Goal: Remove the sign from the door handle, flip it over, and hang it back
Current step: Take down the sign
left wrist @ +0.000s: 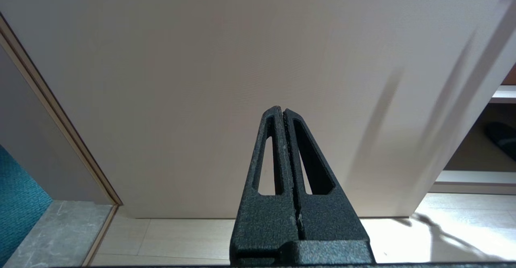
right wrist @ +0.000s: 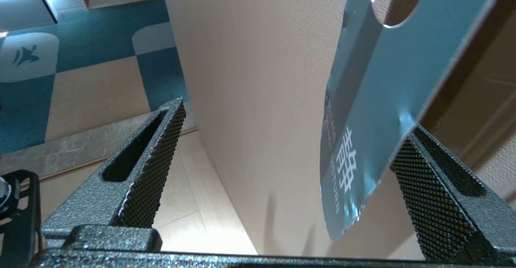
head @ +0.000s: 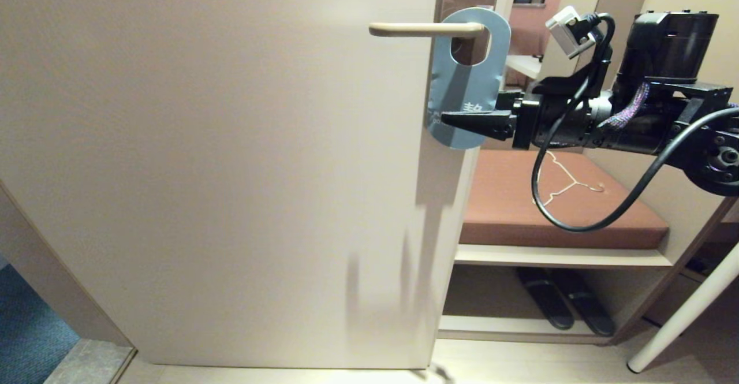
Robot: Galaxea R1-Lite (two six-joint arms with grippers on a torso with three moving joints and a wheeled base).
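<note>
The sign (head: 456, 92) hangs by its oval hole on the door handle (head: 415, 29), near the door's edge, grey-blue face outward. My right gripper (head: 449, 119) is open at the sign's lower end. In the right wrist view the sign (right wrist: 375, 98) hangs between the jaws of the gripper (right wrist: 296, 119), close against one finger (right wrist: 419, 167), with white "DO NOT DISTURB" lettering showing. The other finger stands well apart from it. My left gripper (left wrist: 282, 111) is shut and empty, low in front of the door.
The beige door (head: 231, 170) fills the left and middle. To its right is a bench with a brown cushion (head: 508, 211), a white wire hanger (head: 568, 187) on it, and dark slippers (head: 563, 306) beneath. A white pole (head: 687, 314) leans at the far right.
</note>
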